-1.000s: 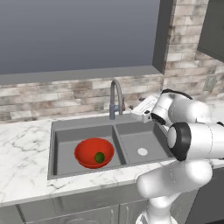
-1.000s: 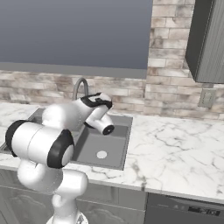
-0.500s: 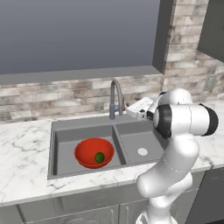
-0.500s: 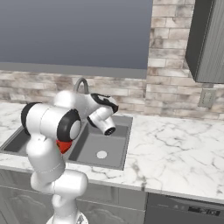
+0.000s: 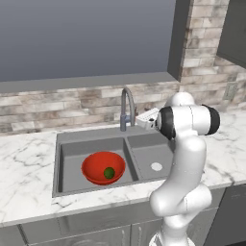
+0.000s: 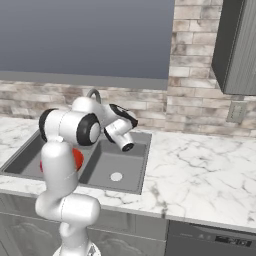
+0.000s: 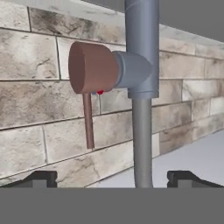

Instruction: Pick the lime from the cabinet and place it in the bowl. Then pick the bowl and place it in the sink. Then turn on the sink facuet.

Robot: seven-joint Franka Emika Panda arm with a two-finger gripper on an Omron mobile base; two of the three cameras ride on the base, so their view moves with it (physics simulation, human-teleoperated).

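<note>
- Broadly, the marble tabletop (image 5: pixel 29 173) runs along a brick wall (image 5: pixel 57 103), under a large grey window panel (image 5: pixel 86 38).
- Set into the tabletop, the sink (image 5: pixel 144 146) has two basins; its right one shows a round drain (image 5: pixel 156 166).
- Behind the sink's divider the tap (image 5: pixel 126 108) rises with an arched spout; close up, its upright pipe (image 7: pixel 142 87) carries a brown round knob and a thin lever (image 7: pixel 88 120) hanging down its side.
- Next, the bowl (image 5: pixel 103 167), red, sits in the left basin.
- Inside the bowl, right of centre, lies the lime (image 5: pixel 109 172).
- Lastly the hand (image 7: pixel 113 177) sits level with the tap's base, just beside it; its fingertips (image 7: pixel 41 177) stand wide apart, one each side of the pipe, gripping nothing.
</note>
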